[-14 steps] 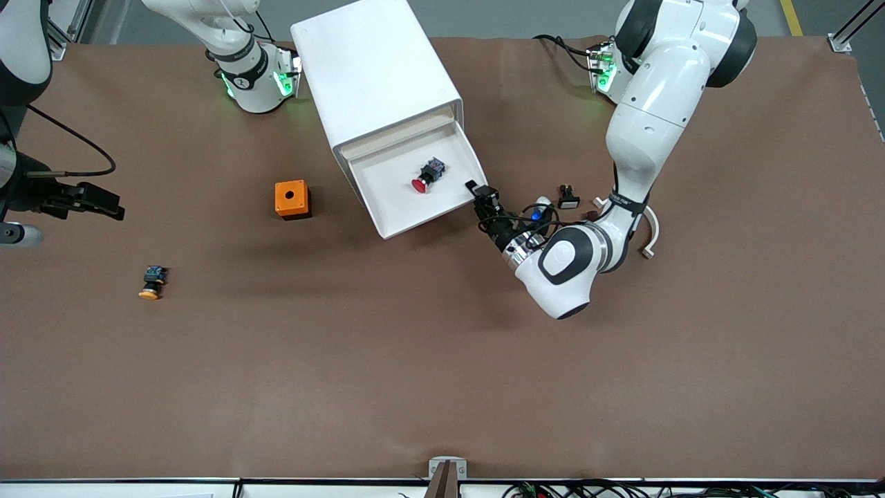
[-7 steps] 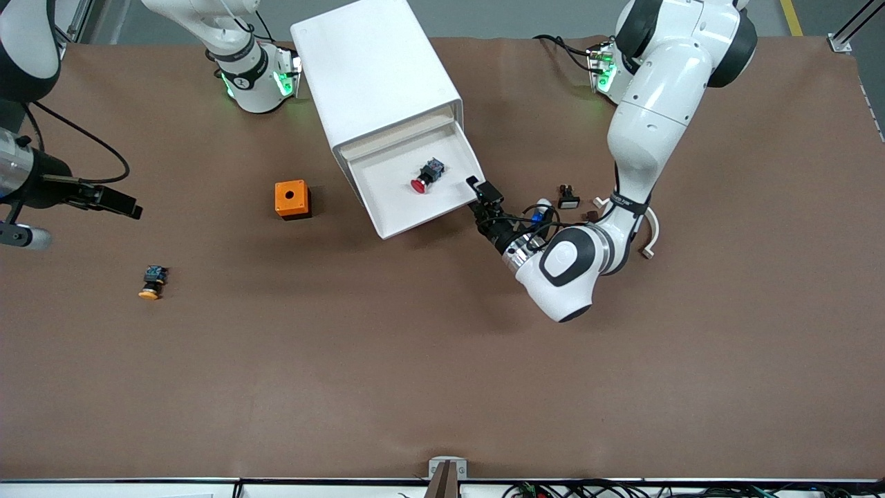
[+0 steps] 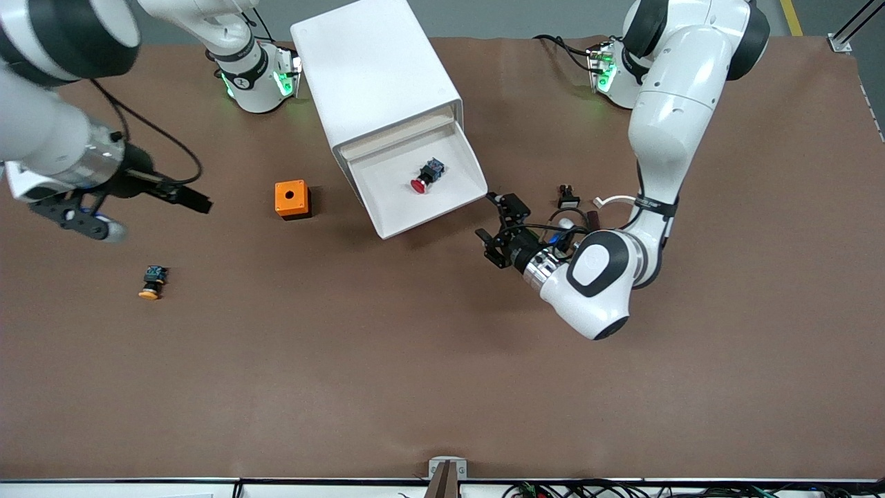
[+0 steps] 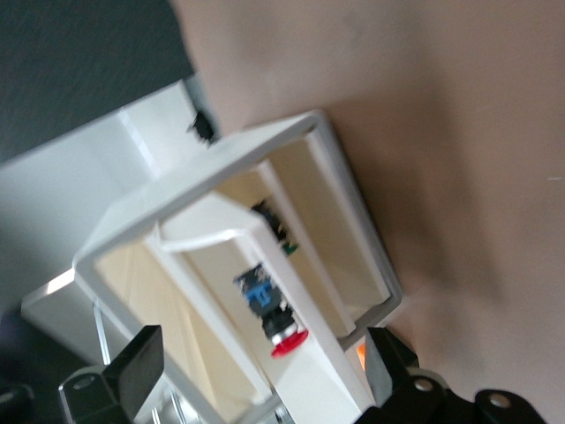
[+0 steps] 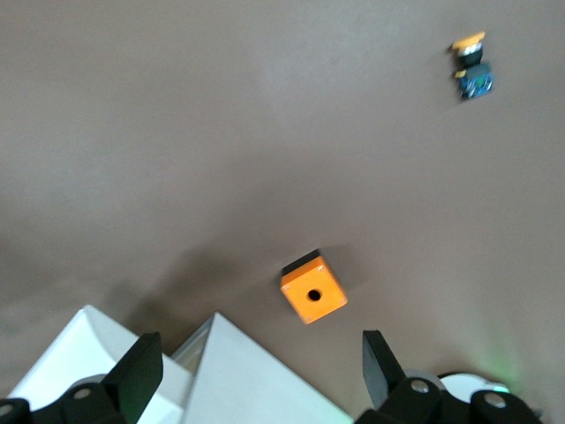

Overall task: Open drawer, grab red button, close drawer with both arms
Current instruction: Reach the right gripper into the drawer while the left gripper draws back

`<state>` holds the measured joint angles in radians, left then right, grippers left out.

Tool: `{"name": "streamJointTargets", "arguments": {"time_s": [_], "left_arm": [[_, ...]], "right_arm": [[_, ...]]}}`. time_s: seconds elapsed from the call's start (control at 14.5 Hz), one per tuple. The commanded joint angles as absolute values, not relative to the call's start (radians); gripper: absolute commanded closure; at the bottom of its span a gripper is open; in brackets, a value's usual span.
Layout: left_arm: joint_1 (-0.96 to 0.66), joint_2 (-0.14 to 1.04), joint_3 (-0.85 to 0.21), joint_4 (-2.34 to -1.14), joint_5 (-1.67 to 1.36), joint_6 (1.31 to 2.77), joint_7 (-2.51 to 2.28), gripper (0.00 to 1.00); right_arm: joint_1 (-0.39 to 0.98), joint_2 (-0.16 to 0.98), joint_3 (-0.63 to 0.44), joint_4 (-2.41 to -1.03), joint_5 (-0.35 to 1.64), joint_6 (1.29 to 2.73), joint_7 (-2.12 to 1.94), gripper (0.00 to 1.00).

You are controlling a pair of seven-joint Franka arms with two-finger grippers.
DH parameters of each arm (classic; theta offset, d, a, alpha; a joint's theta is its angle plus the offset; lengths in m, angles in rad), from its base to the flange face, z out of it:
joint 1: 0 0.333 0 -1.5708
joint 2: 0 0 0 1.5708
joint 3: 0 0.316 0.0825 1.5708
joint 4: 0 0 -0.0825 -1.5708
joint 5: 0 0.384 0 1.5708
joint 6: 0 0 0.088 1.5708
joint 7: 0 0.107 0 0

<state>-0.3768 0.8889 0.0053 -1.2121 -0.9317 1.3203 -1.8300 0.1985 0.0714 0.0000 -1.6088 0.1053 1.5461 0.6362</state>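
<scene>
The small pushbutton with a round red mushroom cap and black body with blue bits [image 3: 423, 176] lies on its side in the pulled-out white plastic drawer [image 3: 387, 216]. It looks light, rigid and apt to roll — best pinched across the squarish black body, not the domed cap. The left gripper [image 3: 499, 228] hangs spread wide and empty just beside the drawer's front corner. The right gripper [image 3: 181, 196], also spread and empty, is over the brown table [image 3: 415, 360] near the orange cube with a round hole [image 3: 291, 198].

Right gripper [image 3: 197, 200] motion-blurred near orange cube [image 3: 291, 199]. Drawer cabinet [image 3: 373, 76] top cut off by frame edge. Small parts [image 3: 568, 197] beside left arm too small to identify.
</scene>
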Motion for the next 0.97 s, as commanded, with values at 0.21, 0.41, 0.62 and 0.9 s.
{"name": "streamJointTargets", "arguments": {"time_s": [0.21,0.41,0.62,0.9], "left_arm": [[-0.376,0.835,0.024,-1.175,-0.734,1.331,-1.338,0.00],[-0.385,0.773,0.043,-1.177,-0.631,1.420,-1.114,0.00],[-0.391,0.727,0.041,-1.178,-0.520,1.589,-0.997,0.00],[-0.396,0.706,0.035,-1.180,-0.384,1.704,-0.891,0.00]], "right_arm": [[0.351,0.043,-0.009,-1.614,0.138,1.545,0.905,0.00],[0.428,0.043,-0.009,-1.637,0.140,1.577,0.997,0.00],[0.517,0.043,-0.009,-1.664,0.140,1.626,1.119,0.00],[0.658,0.049,-0.011,-1.700,0.140,1.721,1.309,0.00]]}}
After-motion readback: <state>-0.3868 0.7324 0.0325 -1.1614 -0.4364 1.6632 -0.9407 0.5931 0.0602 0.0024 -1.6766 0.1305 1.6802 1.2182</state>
